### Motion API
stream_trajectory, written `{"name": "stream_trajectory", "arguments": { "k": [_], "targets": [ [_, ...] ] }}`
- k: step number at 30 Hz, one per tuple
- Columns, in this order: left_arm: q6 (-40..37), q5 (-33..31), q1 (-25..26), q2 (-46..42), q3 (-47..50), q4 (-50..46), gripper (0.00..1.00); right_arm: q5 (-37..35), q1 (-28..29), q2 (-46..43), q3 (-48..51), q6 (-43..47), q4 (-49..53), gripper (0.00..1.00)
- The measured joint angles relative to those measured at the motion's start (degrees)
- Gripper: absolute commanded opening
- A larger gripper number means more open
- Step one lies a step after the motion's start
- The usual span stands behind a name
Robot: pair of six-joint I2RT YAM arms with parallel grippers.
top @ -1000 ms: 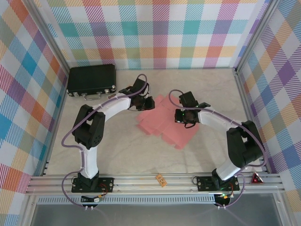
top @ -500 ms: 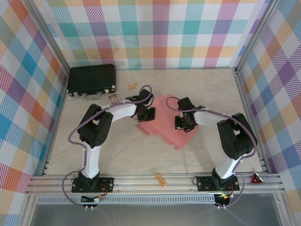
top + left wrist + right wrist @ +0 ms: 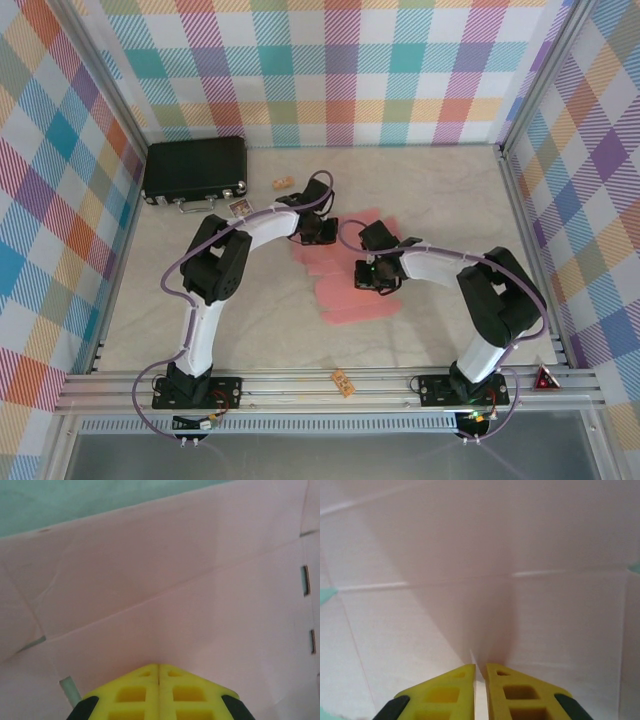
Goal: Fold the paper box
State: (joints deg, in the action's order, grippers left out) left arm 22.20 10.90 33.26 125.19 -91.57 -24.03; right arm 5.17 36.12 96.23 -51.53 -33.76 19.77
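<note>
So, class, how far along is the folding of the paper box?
Done: little; the box is a creased sheet, mostly flat. In hand: the right gripper holds nothing, slightly open over the card; the left gripper, shut, meets a crease. Left: raising walls, tucking flaps.

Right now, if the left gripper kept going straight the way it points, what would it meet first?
The paper box: its pink card lies directly ahead of the left gripper, whose fingertips are shut. It looks very close, though I cannot tell whether they touch.
</note>
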Motion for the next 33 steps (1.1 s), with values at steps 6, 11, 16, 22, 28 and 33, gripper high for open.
{"name": "stream_trajectory", "arguments": {
  "k": [6, 11, 16, 22, 28, 33],
  "targets": [
    [-0.9, 1.2, 0.0, 0.8, -1.2, -0.3, 0.00, 1.4, 1.1, 0.2, 0.1, -2.3, -1.2, 0.19],
    [-1.0, 2.5, 0.0, 0.3, -1.1, -1.3, 0.05, 0.0, 1.1, -3.1, 0.1, -2.9, -0.2, 0.22],
    [-0.4, 3.2, 0.0, -3.1, 0.3, -1.5, 0.20, -1.0, -0.6, -7.8, -1.7, -2.0, 0.4, 0.22],
    [0.7, 2.7, -1.7, -8.2, 0.3, -1.3, 0.38, -0.1, -5.7, -4.2, -7.5, -0.1, -0.6, 0.21],
    [0.8, -0.8, -6.0, -8.3, -1.6, -3.5, 0.49, 1.5, -7.2, 5.8, -14.5, 1.5, -2.0, 0.20],
    [0.1, -5.0, -8.1, -5.3, -8.2, -7.2, 0.55, 3.0, -7.2, 12.5, -16.2, 1.6, -3.4, 0.18]
  ]
}}
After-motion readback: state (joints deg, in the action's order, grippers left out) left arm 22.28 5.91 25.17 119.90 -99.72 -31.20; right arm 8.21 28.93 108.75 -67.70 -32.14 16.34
